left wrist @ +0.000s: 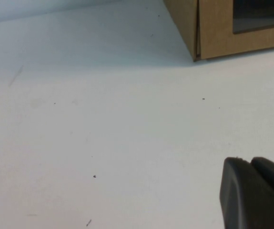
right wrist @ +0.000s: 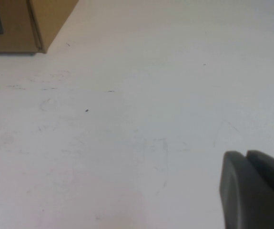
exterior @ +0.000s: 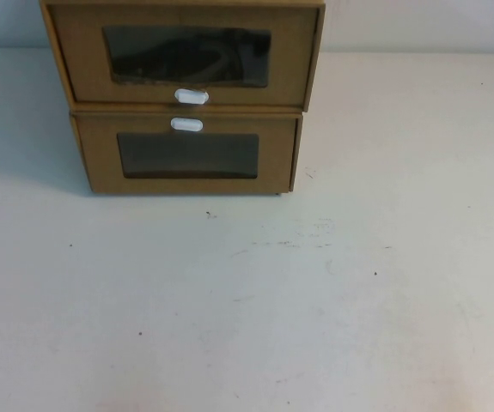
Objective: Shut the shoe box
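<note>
Two brown cardboard boxes are stacked at the far middle of the table. The upper one is the shoe box [exterior: 186,56], with a dark window and a white oval tab [exterior: 192,96] below it. Its front panel looks wider than the lower box's front and seems to stand slightly forward of it. My left gripper [left wrist: 251,162] is shut and empty, low over bare table, short of the stack's left corner. My right gripper [right wrist: 246,155] is shut and empty, over bare table short of the stack's right corner. Neither gripper shows in the high view.
The lower matching box [exterior: 186,154] has its white tab above its window and rests on the white table [exterior: 247,309]. Its corners show in the left wrist view [left wrist: 222,33] and the right wrist view [right wrist: 17,28]. A wall runs behind the stack.
</note>
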`<state>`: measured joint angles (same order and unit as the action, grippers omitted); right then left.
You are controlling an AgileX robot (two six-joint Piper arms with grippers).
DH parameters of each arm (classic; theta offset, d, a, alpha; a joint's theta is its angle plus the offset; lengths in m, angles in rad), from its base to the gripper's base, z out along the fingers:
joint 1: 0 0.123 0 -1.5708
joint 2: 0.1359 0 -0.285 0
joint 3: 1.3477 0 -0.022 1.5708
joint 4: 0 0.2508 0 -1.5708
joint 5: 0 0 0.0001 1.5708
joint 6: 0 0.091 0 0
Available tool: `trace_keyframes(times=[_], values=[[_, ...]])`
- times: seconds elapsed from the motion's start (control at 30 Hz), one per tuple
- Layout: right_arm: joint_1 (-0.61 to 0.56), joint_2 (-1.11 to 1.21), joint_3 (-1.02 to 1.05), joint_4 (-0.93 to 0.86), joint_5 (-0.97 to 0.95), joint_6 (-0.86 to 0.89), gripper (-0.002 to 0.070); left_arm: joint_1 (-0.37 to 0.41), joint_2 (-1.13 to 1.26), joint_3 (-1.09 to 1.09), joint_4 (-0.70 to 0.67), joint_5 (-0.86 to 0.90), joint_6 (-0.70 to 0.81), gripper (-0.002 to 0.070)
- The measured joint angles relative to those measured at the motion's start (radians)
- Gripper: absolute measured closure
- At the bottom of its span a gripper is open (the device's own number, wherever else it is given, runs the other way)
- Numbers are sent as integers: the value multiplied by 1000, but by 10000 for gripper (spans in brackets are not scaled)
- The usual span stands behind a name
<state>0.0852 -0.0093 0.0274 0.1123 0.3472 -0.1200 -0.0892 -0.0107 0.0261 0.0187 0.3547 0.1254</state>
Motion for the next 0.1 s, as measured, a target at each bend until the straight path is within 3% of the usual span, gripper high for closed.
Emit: trace_keyframes(times=[0.1], values=[[0,0,0,0,0,0,687,0,0,0,0,0,0,677]])
